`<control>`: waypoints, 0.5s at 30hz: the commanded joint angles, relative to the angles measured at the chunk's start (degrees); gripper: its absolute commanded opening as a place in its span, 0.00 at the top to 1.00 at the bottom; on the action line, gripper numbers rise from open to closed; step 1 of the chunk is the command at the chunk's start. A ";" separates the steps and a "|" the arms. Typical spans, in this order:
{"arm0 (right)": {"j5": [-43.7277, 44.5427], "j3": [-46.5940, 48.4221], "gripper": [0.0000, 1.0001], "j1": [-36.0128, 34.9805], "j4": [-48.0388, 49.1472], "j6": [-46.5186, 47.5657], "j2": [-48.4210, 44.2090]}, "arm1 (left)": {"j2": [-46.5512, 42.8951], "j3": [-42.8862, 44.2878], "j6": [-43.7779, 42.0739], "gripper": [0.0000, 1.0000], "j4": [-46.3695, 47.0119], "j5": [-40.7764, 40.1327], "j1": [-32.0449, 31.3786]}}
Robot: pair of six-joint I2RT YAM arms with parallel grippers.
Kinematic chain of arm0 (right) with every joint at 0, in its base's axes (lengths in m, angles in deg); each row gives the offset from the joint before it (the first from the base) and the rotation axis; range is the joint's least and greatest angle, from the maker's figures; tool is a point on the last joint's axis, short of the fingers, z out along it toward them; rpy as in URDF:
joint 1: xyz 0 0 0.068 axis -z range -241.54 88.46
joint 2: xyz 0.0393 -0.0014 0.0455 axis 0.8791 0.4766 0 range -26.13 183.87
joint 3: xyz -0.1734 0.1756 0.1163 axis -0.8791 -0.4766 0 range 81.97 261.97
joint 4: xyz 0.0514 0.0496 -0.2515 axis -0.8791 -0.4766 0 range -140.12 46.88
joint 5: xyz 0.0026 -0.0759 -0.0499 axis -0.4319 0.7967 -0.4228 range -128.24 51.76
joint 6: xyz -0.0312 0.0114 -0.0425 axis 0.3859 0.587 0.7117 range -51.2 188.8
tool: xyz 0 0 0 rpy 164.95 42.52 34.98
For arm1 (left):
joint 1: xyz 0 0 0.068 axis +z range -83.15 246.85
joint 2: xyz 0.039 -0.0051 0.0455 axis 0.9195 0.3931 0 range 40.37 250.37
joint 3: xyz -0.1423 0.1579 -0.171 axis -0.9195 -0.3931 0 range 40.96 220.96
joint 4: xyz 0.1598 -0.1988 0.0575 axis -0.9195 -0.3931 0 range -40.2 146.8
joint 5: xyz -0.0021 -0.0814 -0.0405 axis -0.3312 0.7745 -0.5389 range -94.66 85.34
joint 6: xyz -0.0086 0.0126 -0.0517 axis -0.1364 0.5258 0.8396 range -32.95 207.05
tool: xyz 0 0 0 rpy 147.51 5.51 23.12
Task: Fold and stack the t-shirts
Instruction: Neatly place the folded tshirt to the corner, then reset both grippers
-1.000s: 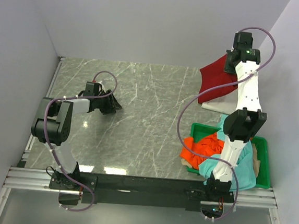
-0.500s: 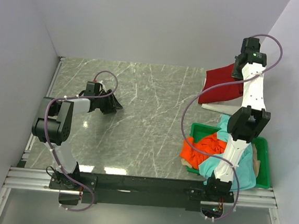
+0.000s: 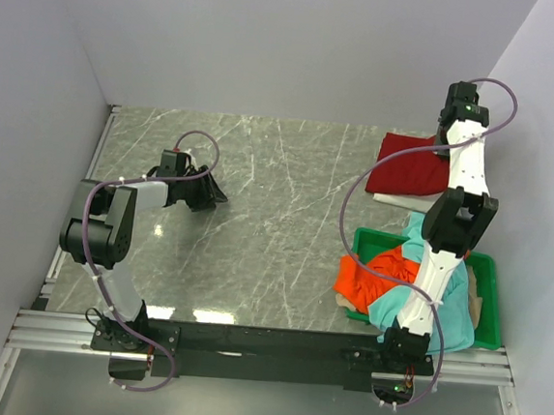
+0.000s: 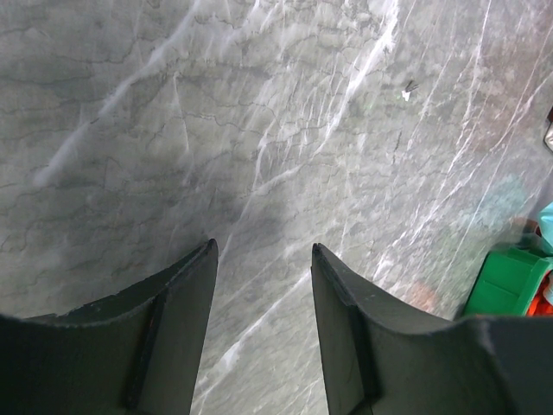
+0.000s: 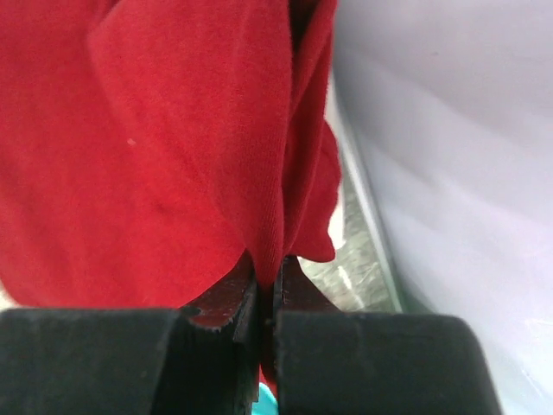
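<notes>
The dark red t-shirt [image 3: 412, 164] lies at the back right of the table on top of a white t-shirt [image 3: 399, 200]. My right gripper [image 3: 445, 145] is shut on a fold of the red t-shirt [image 5: 173, 138] by the right wall. An orange t-shirt [image 3: 373, 274] and a teal t-shirt [image 3: 443, 305] are heaped in the green tray [image 3: 489, 284]. My left gripper [image 3: 212, 194] rests low over the bare marble at the left, open with nothing between its fingers [image 4: 186, 285].
The green tray [image 4: 510, 281] sits at the front right, with clothes spilling over its left rim. White walls close in on the left, back and right. The marble tabletop [image 3: 275, 227] stretches between the two arms.
My right gripper has carried the red t-shirt's edge rightward and down and a little toward the front, so the cloth now lies flatter. The left arm has not moved.
</notes>
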 commanded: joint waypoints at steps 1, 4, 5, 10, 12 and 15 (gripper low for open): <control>7.93 -0.16 1.00 0.40 5.22 0.74 -0.41 | 1.39 -0.19 -1.33 0.45 -5.15 -2.65 -0.75; 13.92 -1.12 0.62 0.49 7.06 -0.22 -0.67 | 0.34 0.07 -1.59 0.45 -5.41 -3.00 -1.28; 14.27 -1.39 0.56 0.49 7.42 -0.49 -1.37 | -0.01 -0.01 -1.59 0.45 -5.41 -3.09 -1.63; 12.17 -6.55 0.45 0.49 10.93 -2.95 -5.76 | -3.96 -0.28 -1.68 0.45 -5.50 -4.93 -3.12; 11.56 -9.81 0.45 0.22 12.25 -4.26 -9.53 | -5.72 -0.10 -1.77 0.45 -5.85 -5.55 -3.91; 9.80 -17.28 0.46 -0.39 15.41 -5.58 -15.51 | -8.18 0.16 -1.77 0.45 -6.29 -6.96 -4.71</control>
